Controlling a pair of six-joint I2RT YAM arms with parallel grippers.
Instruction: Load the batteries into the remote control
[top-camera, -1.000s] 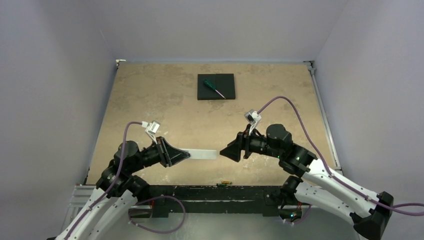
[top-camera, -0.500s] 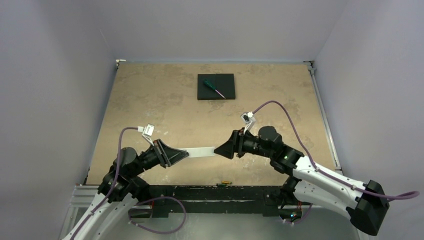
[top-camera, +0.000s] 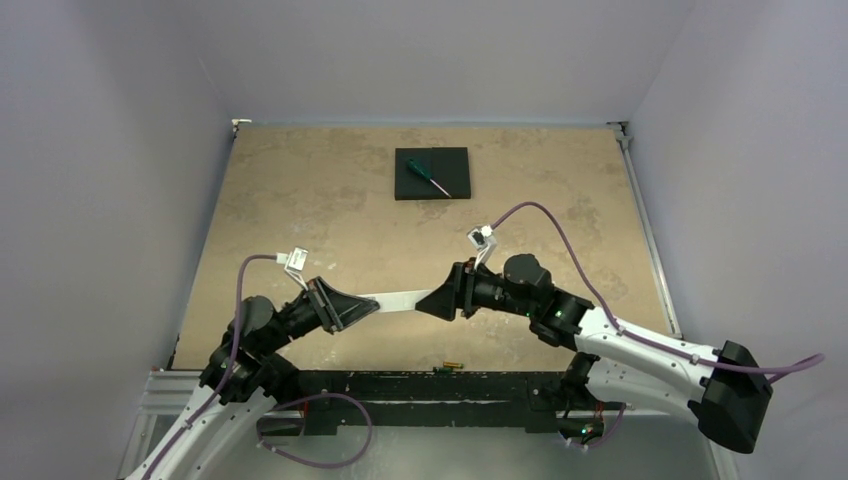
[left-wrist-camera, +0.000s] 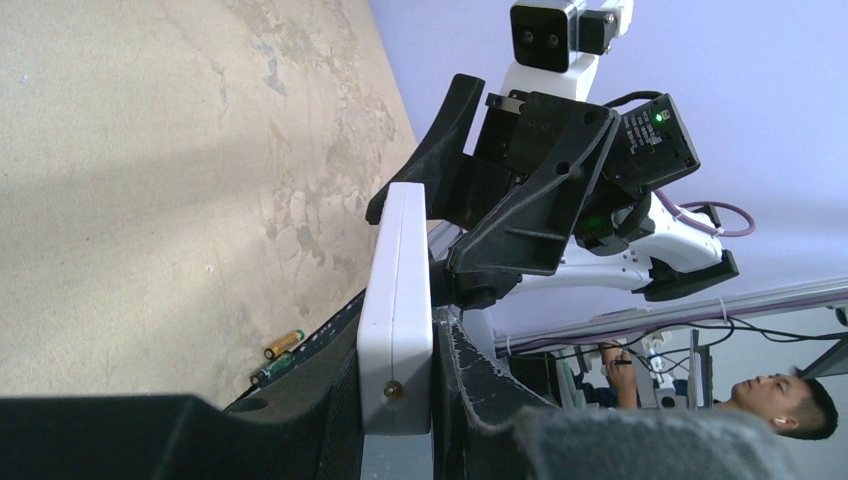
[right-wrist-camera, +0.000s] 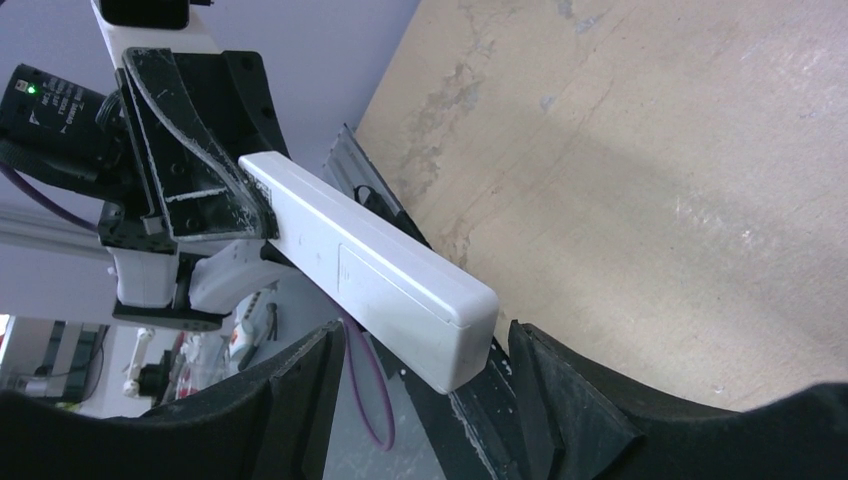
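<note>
The white remote control (top-camera: 400, 301) is held edge-on above the table by one end, with my left gripper (top-camera: 368, 309) shut on it; it fills the gap between the pads in the left wrist view (left-wrist-camera: 397, 290). My right gripper (top-camera: 428, 300) is open, and its fingers flank the remote control's (right-wrist-camera: 370, 270) free end with a gap on each side. Two batteries (top-camera: 452, 367) lie at the table's near edge, one goldish (left-wrist-camera: 283, 345) and one dark (left-wrist-camera: 268, 369).
A black square pad (top-camera: 432, 173) lies at the far middle of the table with a green-handled screwdriver (top-camera: 434, 181) on it. The black base rail (top-camera: 430, 385) runs along the near edge beside the batteries.
My right arm has moved left, and its open fingers now flank the remote's free end. My left gripper has kept its hold and shifted only slightly.
</note>
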